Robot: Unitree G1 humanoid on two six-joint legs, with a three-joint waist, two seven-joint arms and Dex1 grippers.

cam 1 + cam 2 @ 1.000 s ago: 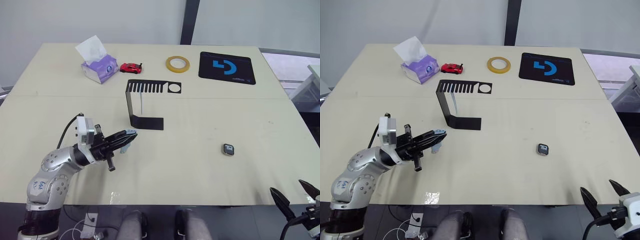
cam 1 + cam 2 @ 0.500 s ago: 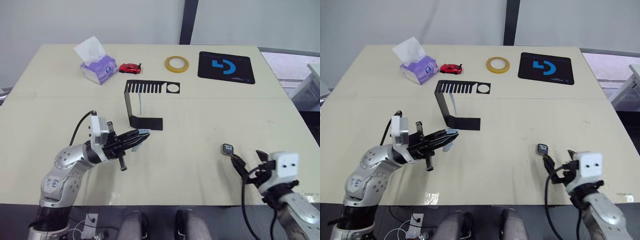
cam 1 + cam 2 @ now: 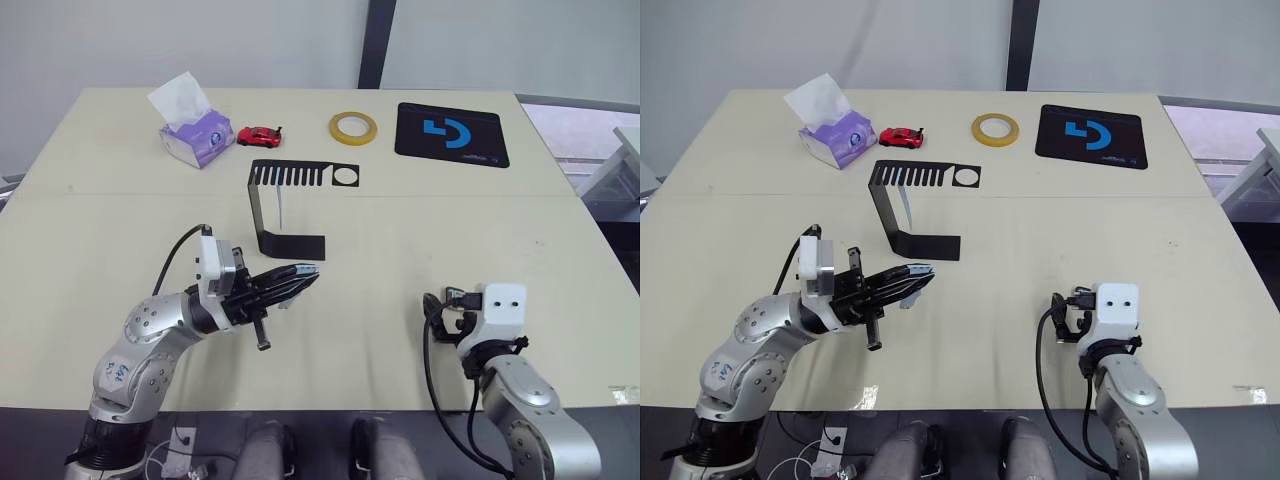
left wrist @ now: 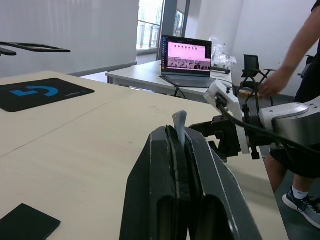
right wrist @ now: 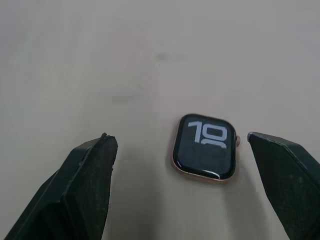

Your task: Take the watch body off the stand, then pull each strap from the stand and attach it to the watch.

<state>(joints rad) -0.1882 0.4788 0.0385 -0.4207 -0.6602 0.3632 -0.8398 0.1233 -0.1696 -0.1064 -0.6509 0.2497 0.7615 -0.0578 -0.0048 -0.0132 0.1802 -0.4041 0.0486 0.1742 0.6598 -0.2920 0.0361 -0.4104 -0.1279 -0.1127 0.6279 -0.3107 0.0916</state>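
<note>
Watch already taken off, straps not attached yet

The stand [image 3: 288, 205] is left with one strap [image 3: 284, 211] hung on it; another strap [image 4: 179, 125] is clamped in the left gripper [image 3: 305, 276], and the watch body [image 5: 205, 148] is framed on the table by the spread-apart right gripper [image 5: 185, 170].

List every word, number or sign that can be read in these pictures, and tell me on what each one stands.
"10": white digits on the watch body screen, lying on the table between the right hand's open fingers.
Blue logo, a sign and no letters: on the black mat.
Laptop screen: pink window, text too small to read.
Tissue box: print too small to read.
Left arm's shell: small blue marks, unreadable.
</note>
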